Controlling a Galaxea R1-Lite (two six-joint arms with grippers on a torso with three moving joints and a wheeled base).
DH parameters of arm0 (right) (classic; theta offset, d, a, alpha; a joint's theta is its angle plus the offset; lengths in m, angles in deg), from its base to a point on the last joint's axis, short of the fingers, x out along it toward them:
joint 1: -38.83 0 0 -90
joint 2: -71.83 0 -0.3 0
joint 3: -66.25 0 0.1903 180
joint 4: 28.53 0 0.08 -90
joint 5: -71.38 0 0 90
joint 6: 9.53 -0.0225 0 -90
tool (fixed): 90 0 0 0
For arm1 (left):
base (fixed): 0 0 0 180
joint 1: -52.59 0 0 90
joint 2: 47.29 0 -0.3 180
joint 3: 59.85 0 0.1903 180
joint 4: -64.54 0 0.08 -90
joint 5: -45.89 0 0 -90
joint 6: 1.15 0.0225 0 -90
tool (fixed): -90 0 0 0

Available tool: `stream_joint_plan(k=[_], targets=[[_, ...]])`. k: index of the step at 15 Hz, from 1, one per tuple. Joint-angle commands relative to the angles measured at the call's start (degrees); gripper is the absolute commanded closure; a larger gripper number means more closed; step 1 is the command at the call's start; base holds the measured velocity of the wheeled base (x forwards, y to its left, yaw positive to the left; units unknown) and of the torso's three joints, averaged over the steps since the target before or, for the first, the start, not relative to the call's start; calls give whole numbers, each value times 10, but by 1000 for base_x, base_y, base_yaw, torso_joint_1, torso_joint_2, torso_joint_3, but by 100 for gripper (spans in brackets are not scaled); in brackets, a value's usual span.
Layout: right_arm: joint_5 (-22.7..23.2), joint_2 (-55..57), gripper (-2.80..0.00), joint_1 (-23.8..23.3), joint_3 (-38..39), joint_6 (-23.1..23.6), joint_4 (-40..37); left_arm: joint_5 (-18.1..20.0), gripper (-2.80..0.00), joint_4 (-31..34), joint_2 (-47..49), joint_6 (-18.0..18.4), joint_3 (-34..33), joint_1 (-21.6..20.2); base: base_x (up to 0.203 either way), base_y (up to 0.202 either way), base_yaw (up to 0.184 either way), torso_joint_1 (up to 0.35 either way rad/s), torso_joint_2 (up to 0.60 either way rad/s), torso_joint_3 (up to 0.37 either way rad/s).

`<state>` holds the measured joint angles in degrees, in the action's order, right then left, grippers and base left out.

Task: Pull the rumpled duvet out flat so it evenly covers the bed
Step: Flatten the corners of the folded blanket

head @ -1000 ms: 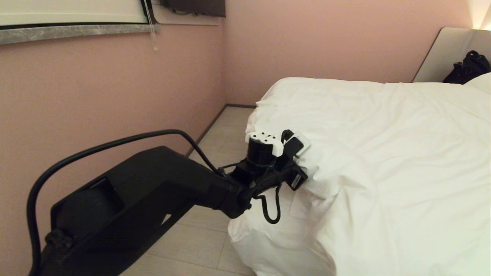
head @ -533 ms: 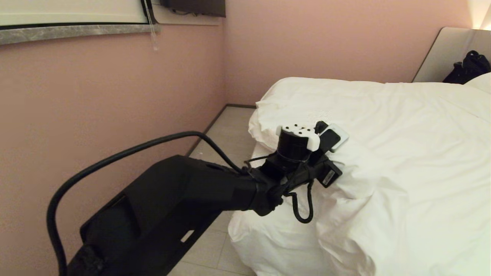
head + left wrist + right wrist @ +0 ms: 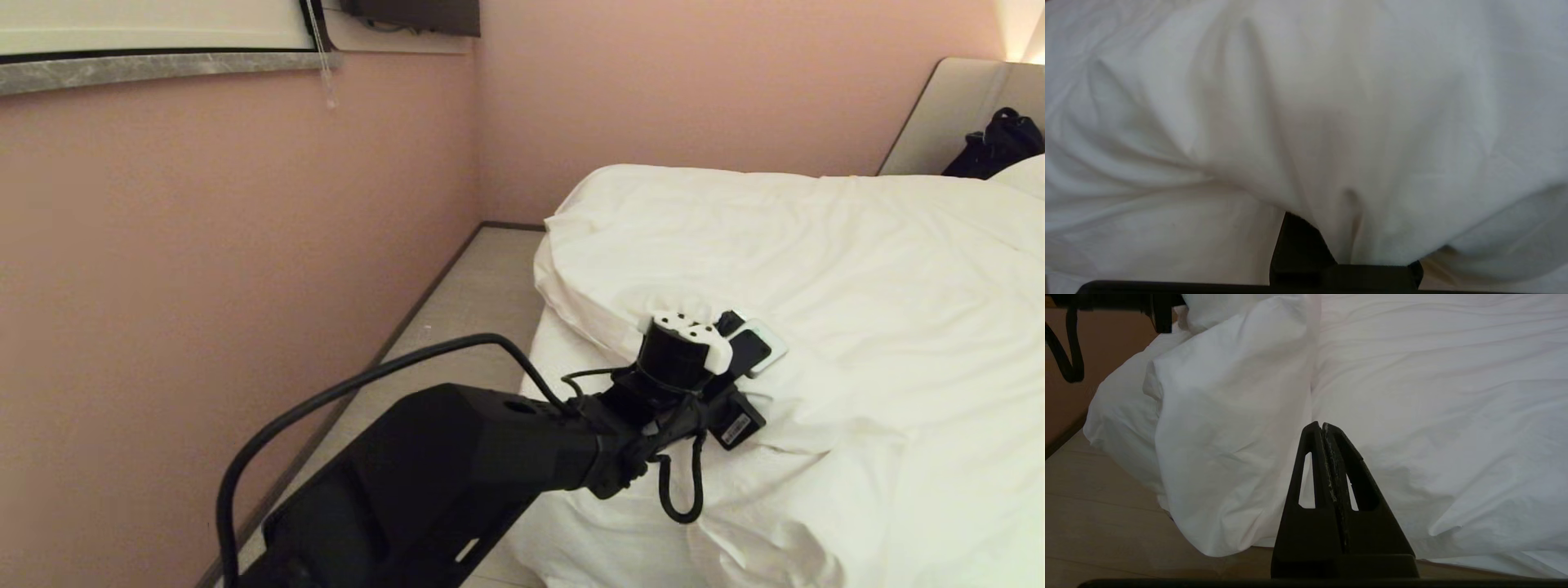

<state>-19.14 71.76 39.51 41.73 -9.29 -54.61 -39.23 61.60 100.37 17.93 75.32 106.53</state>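
Clamped on a pinched fold of the thick, puffy white duvet (image 3: 816, 269), the left hand (image 3: 1327, 241) sat at the near left corner of the wide low bed (image 3: 563, 351), its black arm reaching in from the lower left. In the left wrist view the white cloth bulged over the closed fingers (image 3: 1298, 245) and hid all but one of them. The duvet lay rumpled across the bed, bunched in a ridge near the left edge, where a strip of thin white mattress sheet (image 3: 571, 359) showed, and it hung over the foot toward the pale tiled floor (image 3: 473, 286). The right hand (image 3: 1323, 428) hovered low before the draped duvet, its fingers pressed together on nothing. A black bag (image 3: 992, 143) rested by the padded headboard (image 3: 939, 114).
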Motion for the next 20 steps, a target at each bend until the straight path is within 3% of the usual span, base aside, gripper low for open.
stream_joint_plan(k=[1,6,9,10,11,15,18,20], targets=[[0,1,0,0,0,0,0,-2,0,-2,11,-3,-5,5,0,0,0,0,0,0],[0,1,0,0,0,0,0,-42,0,-7,12,-8,-21,10,0,0,0,0,0,0],[0,1,0,0,0,0,0,-46,0,-23,12,-4,-34,10,0,0,0,0,0,0],[0,1,0,0,0,0,0,-46,-254,-23,13,-4,-33,10,0,0,0,0,0,0],[0,1,0,0,0,0,-1,-46,-280,-23,12,-4,-34,10,0,0,0,0,0,0],[0,1,0,0,0,0,0,-45,-280,-63,-19,-16,-78,9,0,0,0,0,0,0],[0,1,0,0,0,0,0,-35,-280,-63,-92,-88,-151,5,0,0,0,0,0,0],[0,1,0,0,0,0,0,-7,-280,-63,-149,-126,-231,-1,0,0,0,0,0,0]])
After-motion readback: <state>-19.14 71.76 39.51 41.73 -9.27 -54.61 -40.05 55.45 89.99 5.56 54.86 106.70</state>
